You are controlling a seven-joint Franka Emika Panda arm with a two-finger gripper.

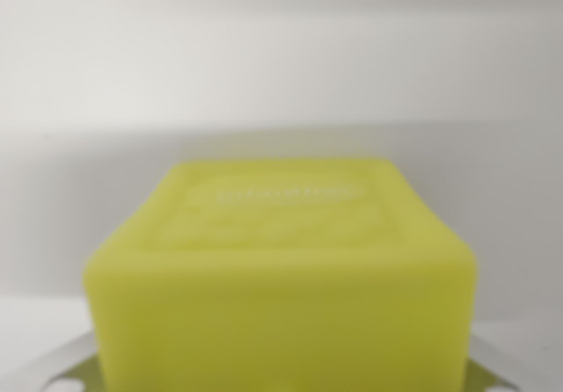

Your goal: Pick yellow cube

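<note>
The yellow cube [281, 269] fills the lower middle of the wrist view, very close to the camera and blurred. Its top face carries a faint embossed pattern. Thin silvery parts of my gripper's fingers stick out from behind the cube at the bottom left [54, 367] and bottom right [503, 367]; the left one has a hole in it. My gripper is not shut, with the cube between its fingers, but I cannot tell whether it touches the cube.
A plain pale grey surface and a white wall [281, 49] lie behind the cube, with a soft shadow band across the middle. No other objects appear.
</note>
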